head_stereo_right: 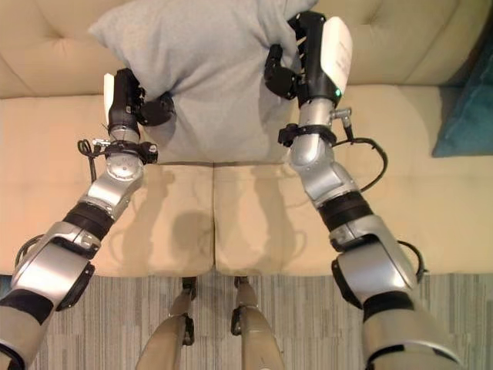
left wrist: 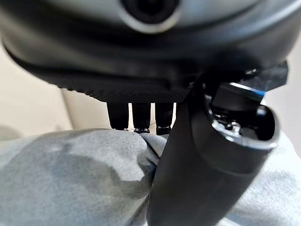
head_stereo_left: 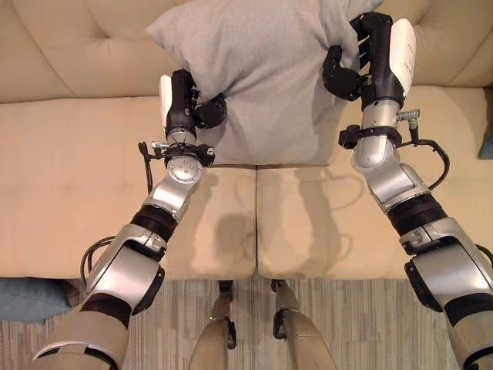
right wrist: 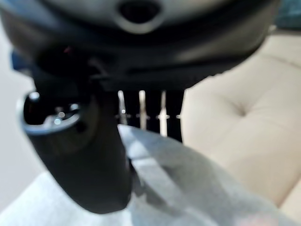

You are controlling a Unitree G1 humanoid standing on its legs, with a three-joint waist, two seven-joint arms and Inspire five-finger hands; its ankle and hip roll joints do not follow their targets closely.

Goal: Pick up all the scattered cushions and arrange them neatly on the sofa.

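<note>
Left eye view: grey cushion [head_stereo_left: 262, 69] propped against the backrest of the beige sofa [head_stereo_left: 69, 162], bottom edge resting on the seat near the middle seam, pinched at its left side by the left hand [head_stereo_left: 189, 104] and at its upper right corner by the right hand [head_stereo_left: 362, 65]; placement apparently almost done, release left. Blue cushion [head_stereo_left: 27, 299] down on the striped rug [head_stereo_left: 362, 327] beyond the seat's front left corner, not yet collected. Right eye view: teal cushion [head_stereo_right: 468, 104] at the seat's right end, against the backrest. Left wrist view: thumb and fingers [left wrist: 134, 115] clamped on grey fabric. Right wrist view: same clamp on a fold of the cushion, tufted backrest behind. No containers anywhere.
</note>
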